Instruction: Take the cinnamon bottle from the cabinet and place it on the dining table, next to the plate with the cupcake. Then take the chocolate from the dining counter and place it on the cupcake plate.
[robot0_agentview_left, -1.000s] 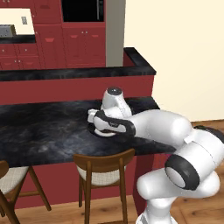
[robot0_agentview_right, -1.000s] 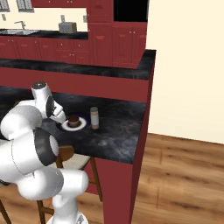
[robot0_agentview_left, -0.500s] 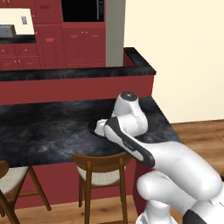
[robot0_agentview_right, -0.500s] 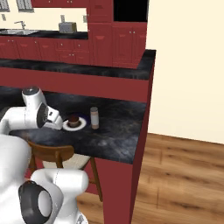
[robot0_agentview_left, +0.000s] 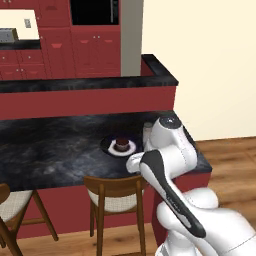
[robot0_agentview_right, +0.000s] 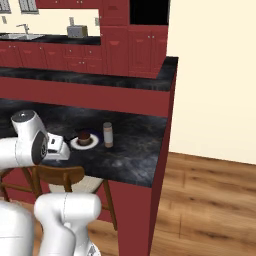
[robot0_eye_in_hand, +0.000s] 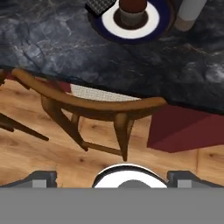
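The cinnamon bottle (robot0_agentview_right: 107, 135) stands upright on the dark dining counter, just right of the plate (robot0_agentview_right: 93, 145) with the cupcake (robot0_agentview_right: 84, 137). In the hand view the plate (robot0_eye_in_hand: 109, 22), the cupcake (robot0_eye_in_hand: 132, 8) and the bottle (robot0_eye_in_hand: 190, 13) lie along the top edge. A dark gridded chocolate (robot0_eye_in_hand: 99, 5) rests on the plate's rim beside the cupcake. My gripper (robot0_eye_in_hand: 113, 177) is open and empty. It hangs off the counter's front edge above a stool, well short of the plate. In the left base view my arm partly hides the bottle (robot0_agentview_left: 147, 132) to the right of the cupcake (robot0_agentview_left: 121, 144).
A wooden stool (robot0_eye_in_hand: 96, 107) stands tucked under the counter's front edge, directly below my hand, also seen as the stool (robot0_agentview_left: 112, 187). A raised red ledge with a dark top (robot0_agentview_left: 100, 82) backs the counter. The counter ends at its right corner (robot0_agentview_right: 150, 175), with wooden floor beyond.
My arm has drawn back from over the plate toward the counter's front edge, uncovering the plate and cupcake. The gripper stays open. Bottle and plate have not moved.
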